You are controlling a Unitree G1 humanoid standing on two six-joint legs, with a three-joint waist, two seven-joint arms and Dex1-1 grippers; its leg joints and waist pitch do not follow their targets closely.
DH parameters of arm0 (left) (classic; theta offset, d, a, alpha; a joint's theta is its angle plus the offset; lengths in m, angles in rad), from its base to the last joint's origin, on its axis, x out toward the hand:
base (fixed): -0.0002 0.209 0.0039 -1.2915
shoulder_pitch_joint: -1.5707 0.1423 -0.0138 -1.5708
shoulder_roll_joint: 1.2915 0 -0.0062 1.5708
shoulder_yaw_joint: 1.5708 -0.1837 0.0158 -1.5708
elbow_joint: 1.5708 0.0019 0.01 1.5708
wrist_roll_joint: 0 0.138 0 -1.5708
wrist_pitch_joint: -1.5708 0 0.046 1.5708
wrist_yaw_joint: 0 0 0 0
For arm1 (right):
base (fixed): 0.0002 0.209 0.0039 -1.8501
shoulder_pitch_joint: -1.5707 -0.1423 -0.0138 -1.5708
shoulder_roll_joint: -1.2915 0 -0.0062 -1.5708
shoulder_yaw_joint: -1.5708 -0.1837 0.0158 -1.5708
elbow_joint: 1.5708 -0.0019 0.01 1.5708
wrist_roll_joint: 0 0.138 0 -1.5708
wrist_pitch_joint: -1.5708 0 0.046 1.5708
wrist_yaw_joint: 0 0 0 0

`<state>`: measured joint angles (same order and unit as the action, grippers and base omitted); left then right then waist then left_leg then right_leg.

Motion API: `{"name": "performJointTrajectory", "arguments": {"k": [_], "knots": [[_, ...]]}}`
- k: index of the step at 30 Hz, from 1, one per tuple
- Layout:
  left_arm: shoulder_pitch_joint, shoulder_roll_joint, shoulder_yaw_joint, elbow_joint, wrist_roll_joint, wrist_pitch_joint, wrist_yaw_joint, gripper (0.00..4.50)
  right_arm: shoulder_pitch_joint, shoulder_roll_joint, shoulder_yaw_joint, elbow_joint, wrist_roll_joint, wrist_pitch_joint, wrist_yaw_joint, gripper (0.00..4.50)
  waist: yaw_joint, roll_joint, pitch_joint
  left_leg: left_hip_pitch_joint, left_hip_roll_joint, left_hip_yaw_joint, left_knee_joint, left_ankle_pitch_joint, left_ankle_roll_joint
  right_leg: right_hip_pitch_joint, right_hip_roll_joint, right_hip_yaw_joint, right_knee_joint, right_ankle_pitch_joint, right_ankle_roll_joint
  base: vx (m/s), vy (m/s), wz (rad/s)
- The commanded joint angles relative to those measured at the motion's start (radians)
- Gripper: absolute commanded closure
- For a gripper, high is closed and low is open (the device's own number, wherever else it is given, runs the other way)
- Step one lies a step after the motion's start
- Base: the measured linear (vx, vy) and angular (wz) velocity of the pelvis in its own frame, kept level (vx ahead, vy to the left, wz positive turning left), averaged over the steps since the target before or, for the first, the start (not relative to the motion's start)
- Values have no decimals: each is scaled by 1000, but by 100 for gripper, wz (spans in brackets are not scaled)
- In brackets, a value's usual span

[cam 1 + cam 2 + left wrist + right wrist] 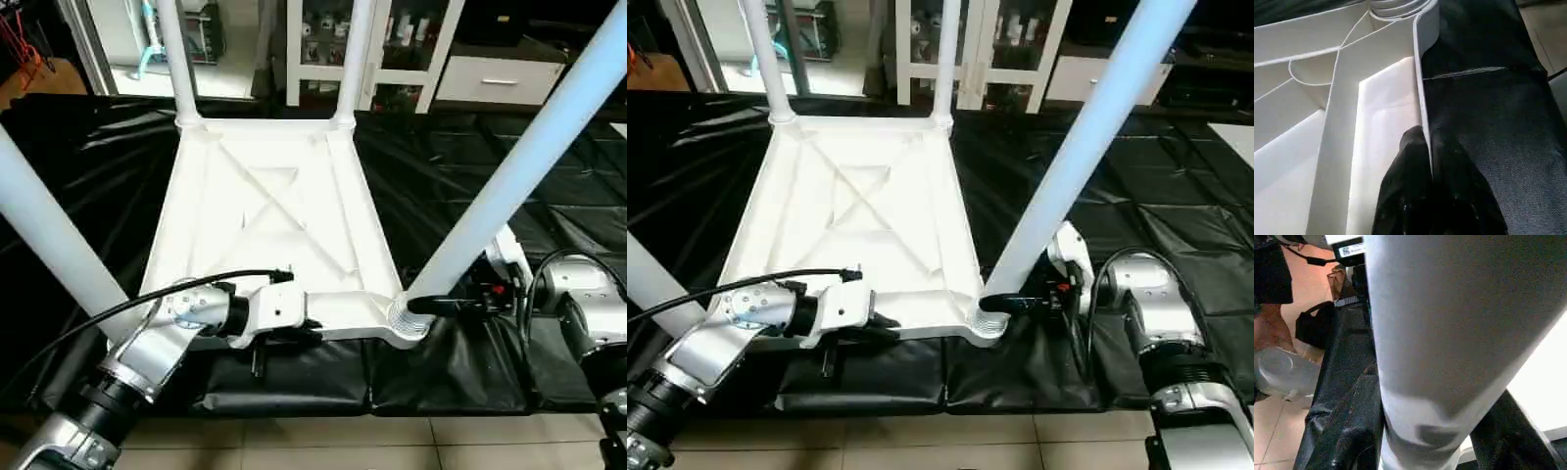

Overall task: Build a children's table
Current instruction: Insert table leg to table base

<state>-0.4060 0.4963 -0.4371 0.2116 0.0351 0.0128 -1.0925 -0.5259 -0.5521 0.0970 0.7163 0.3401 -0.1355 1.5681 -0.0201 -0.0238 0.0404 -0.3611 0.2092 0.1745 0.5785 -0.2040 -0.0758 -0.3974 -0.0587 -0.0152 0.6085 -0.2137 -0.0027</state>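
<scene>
Upside down, the white table top (269,220) lies with its diagonal-ribbed underside facing up on the black-covered surface (460,196), its near edge along the surface's near edge; four white legs stand in its corner sockets, pointing up and splaying outward; the two far legs (176,59) and (353,59) rise at the far corners with their long axes near vertical; the near left leg (54,245) leans up toward the left; the near right leg (529,157) slants up to the right from its ribbed socket (407,323) at the near right corner; the left gripper (284,338) is clamped on the top's near rim, one black finger (1405,196) inside the thin wall and the other outside; the right gripper (446,305) grips the near right leg just above the socket, its black fingers on either side of the tube; beyond the surface's far edge stands a white glass-door cabinet (382,49); beige floor tiles (343,446) show below the near edge.
</scene>
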Motion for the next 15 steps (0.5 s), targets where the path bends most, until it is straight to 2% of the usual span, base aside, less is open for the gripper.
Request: {"name": "performJointTrajectory", "arguments": {"k": [1,5,6,7,8,9,10,11,12,13,14,15], "knots": [[-15,23,21,16,43,1,21,450,90,-9,76,93,-137,4,-27,265,-8,9,-18,9,29,3,-78,-340,34,18,-50,28,-96,-262,-238,0,0,0],[-17,22,28,18,55,25,50,450,121,-4,75,72,-122,-5,-40,265,-8,7,-19,8,28,1,-80,-346,27,18,-49,29,-99,-274,-222,0,0,0],[-21,14,29,21,66,50,76,450,142,10,64,62,-118,-21,-83,265,-8,13,-20,9,28,1,-80,-344,27,17,-50,30,-98,-268,-224,0,0,0],[-21,13,29,22,67,53,80,450,145,12,62,61,-118,-23,-89,265,-10,10,-20,7,28,2,-80,-339,26,19,-49,30,-98,-259,-224,0,0,0],[-30,1,26,30,87,85,115,450,147,35,48,76,-130,-49,-171,265,-10,15,-16,9,29,1,-84,-346,21,16,-49,30,-98,-258,-223,0,0,0],[-36,-5,25,36,97,101,131,450,141,45,43,88,-138,-58,-209,265,-12,13,-14,8,29,1,-85,-363,16,14,-47,28,-101,-277,-220,0,0,0],[-37,-6,24,37,100,106,135,450,140,48,41,91,-140,-61,-219,265,-16,12,-9,13,27,-2,-87,-420,3,8,-48,25,-107,-362,-201,0,0,0],[-61,-29,28,56,117,169,181,450,110,85,20,139,-158,-70,-343,265,-24,10,-7,17,23,-6,-85,-460,-16,1,-50,27,-111,-450,-178,0,0,0],[-69,-38,32,60,118,196,195,450,98,97,13,156,-162,-69,-383,265,-27,10,-6,18,20,-8,-84,-475,-21,-2,-50,26,-116,-492,-165,-56,-2,-5],[-78,-49,37,60,117,226,207,450,85,109,9,174,-166,-67,-423,265,-37,7,-10,16,16,-14,-83,-478,-31,0,-52,25,-117,-536,-142,-51,-1,-9],[-89,-59,42,62,116,251,217,450,70,122,5,192,-167,-56,-458,265,-45,7,-12,3,16,-22,-87,-461,-27,9,-53,23,-115,-531,-131,-51,-1,-9],[-103,-70,45,62,120,288,232,450,51,138,4,214,-173,-41,-511,265,-49,9,-10,-1,17,-23,-89,-461,-26,9,-53,22,-115,-531,-130,0,0,0]]}}
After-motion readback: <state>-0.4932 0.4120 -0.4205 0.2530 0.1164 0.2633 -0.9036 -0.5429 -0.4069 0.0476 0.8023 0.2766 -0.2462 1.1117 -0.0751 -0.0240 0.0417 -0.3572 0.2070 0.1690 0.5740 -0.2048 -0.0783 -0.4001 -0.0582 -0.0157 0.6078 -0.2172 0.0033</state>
